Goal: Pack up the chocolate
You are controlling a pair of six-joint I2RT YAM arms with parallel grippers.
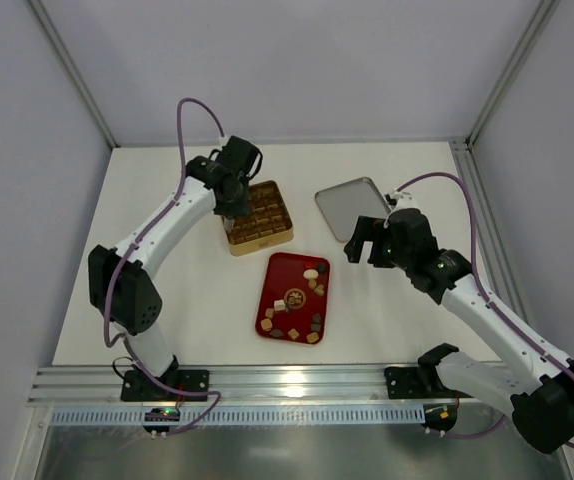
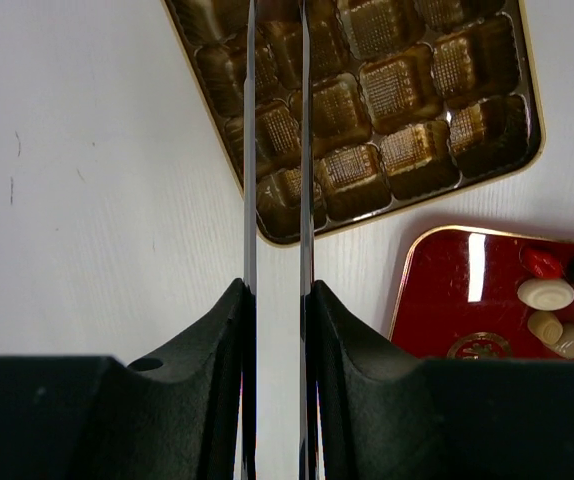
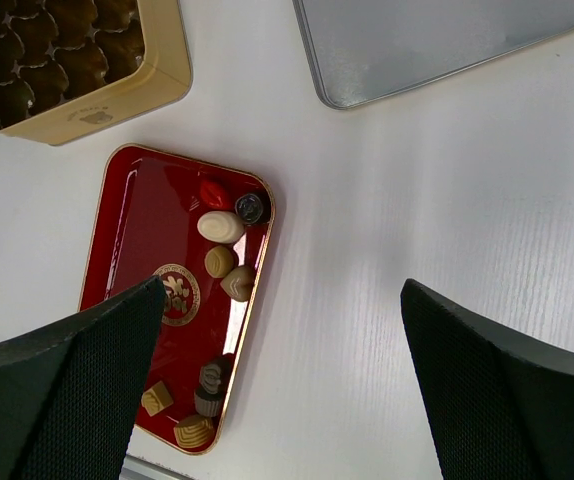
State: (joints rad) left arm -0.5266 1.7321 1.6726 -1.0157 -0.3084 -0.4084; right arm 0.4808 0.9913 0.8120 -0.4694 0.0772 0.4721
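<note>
Overhead, small brown, tan and cream chocolates [image 1: 311,272] lie in a glossy red rectangular tray [image 1: 282,268]. At the left wrist, the left gripper [image 2: 276,60] shows thin blades narrowly apart over a ribbed gold square box [image 2: 487,150]; I cannot tell whether they pinch anything. At the right wrist, the right gripper [image 3: 282,288] is spread wide.

Table [image 1: 167,300] viewed from overhead, from behind its near edge. Left wrist view pointed down, close over gold box [image 2: 397,90]. Right wrist view set higher. Box and red tray [image 3: 147,230] shared by all.
</note>
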